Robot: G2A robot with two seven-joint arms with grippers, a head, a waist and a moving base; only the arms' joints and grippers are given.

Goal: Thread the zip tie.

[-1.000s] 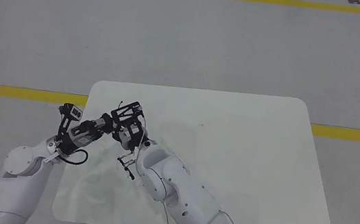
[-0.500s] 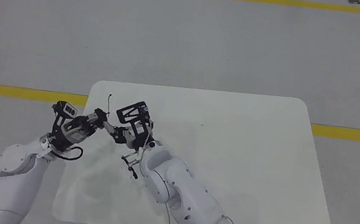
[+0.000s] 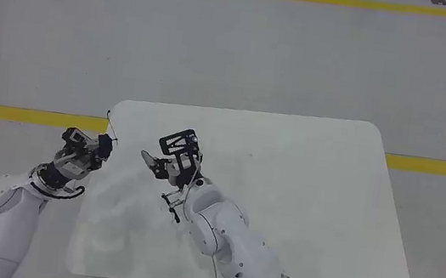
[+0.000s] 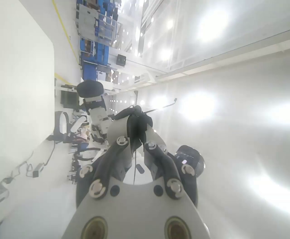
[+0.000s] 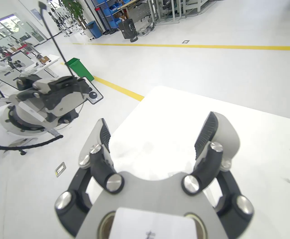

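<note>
A white table (image 3: 308, 203) with rounded corners stands on the pale floor (image 3: 261, 50) — a yellow line (image 3: 20, 114) passes beneath it.

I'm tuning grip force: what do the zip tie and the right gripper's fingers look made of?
The zip tie: thin matte black strip, stands straight unsupported, so probably stiff plastic. The fingers: finely ribbed black pads, likely rubber, on smooth grey shells.

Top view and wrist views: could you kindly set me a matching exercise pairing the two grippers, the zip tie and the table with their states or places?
1. left gripper
2. right gripper
3. thin black plastic zip tie
4. white rounded-corner table

A. open, holding nothing
B. lies beneath the open gripper
C. shut on the tie
D. sticks out from the shut fingers

Pairs: 1-C, 2-A, 3-D, 4-B.
</note>
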